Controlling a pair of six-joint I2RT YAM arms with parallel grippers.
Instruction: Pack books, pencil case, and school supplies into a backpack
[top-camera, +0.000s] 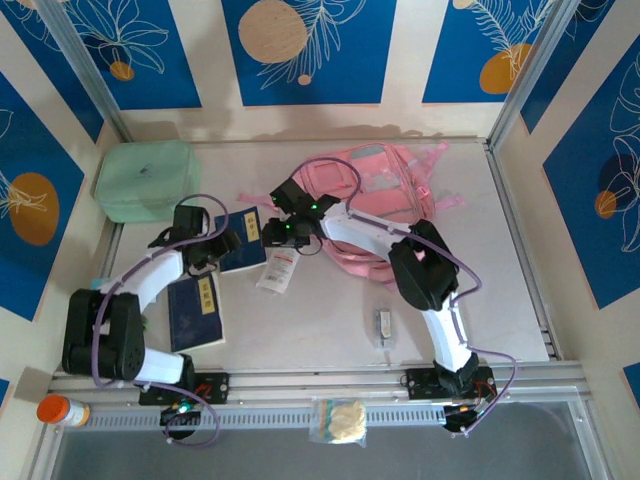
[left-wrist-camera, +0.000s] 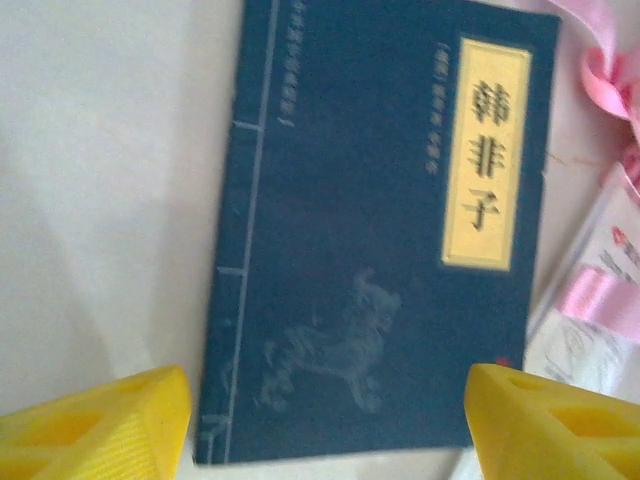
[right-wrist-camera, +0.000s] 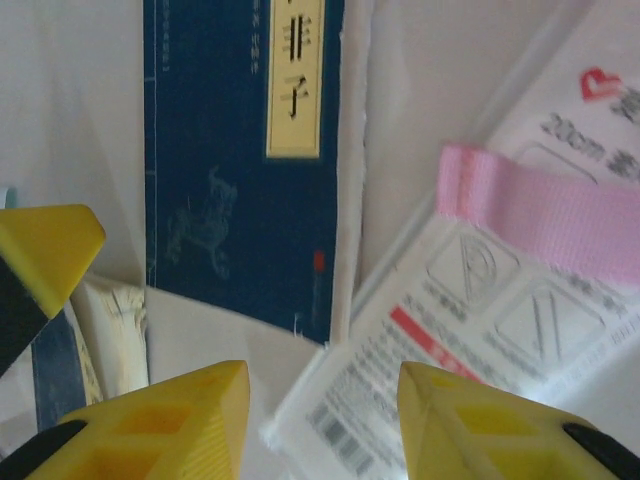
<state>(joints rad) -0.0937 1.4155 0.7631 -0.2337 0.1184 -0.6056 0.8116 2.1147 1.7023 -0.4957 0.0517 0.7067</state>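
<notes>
- At the far middle of the surface (top-camera: 480, 300) you have one pink backpack (top-camera: 385, 200).
- Two navy books: the first book (left-wrist-camera: 370, 230), labelled "韩非子", lies under your left end effector (left-wrist-camera: 325, 400), whose jaws are wide and empty; the second book (top-camera: 196, 312) is near the front-left edge.
- One white packet of rulers, printed "20cm", lies under your right end effector (right-wrist-camera: 320, 385), jaws partly apart, gripping nothing.
- One tiny school supplies item (top-camera: 382, 325) sits alone on open surface.

You have the backpack (top-camera: 385, 190) at the back of the tabletop (top-camera: 300, 340), with the zip case (top-camera: 145, 180) well to its left. One book (top-camera: 243, 240) lies just left of the packet (top-camera: 277, 270). A second book (top-camera: 195, 312) lies nearer the arm bases.
</notes>
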